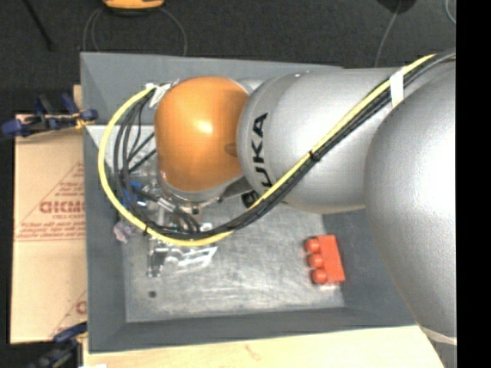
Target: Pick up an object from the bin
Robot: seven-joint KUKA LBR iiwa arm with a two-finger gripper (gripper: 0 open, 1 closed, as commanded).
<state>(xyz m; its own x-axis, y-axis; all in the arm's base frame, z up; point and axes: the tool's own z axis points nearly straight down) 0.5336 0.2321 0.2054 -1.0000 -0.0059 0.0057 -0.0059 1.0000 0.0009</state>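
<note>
**Grey steel bin, arm low over its left half**

Grey scuffed metal is what I see for the working surface: the flat floor of the bin [245,286] with sloped walls all round it. The bin sits on pale board and cardboard, with a dark, carpet-like floor [253,14] beyond and thin cables lying across it.

The silver arm [345,152] comes in from the right. Its orange wrist cover [199,133] and a loop of black and yellow cables [115,156] hide most of the gripper [175,225] from me. I cannot tell how far open it is, nor whether it has hold of anything.

I count four things in the bin:

- One glinting piece [184,257], clear or silvery, lies on the floor just below the gripper. It is the nearest thing to the gripper, but I cannot make out whether the two touch.
- One small pale scrap [123,232] lies just beside the gripper, on the side away from the arm and close to the bin's wall.
- One dark speck [152,294] lies a little past the glinting piece.
- One red block [324,260] with three round studs in a row lies flat. It is well apart from the gripper, on the side the arm comes from.
</note>
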